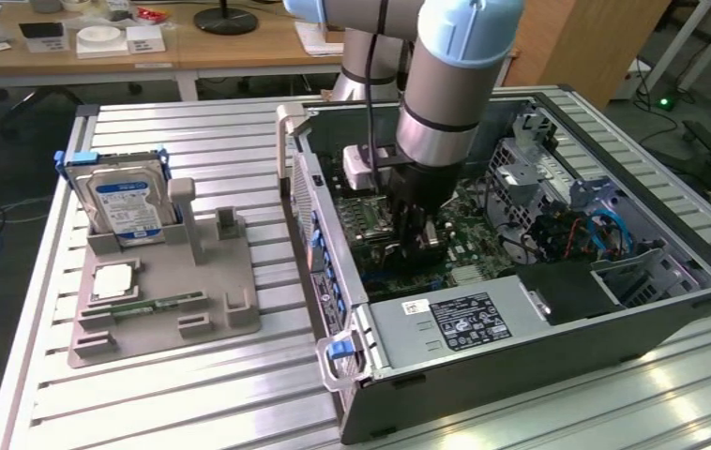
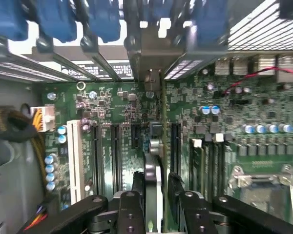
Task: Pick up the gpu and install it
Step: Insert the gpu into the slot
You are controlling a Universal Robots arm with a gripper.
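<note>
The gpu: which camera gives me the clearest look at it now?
The wrist view: the gpu stands edge-on between the gripper fingers, over the motherboard slots. In the exterior view the arm hides most of it inside the computer case.

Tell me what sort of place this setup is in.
Probably a robotics lab or workshop. An open computer case lies on a slatted aluminium workbench, a grey fixture tray holds a hard drive, and cluttered wooden desks stand behind.
</note>
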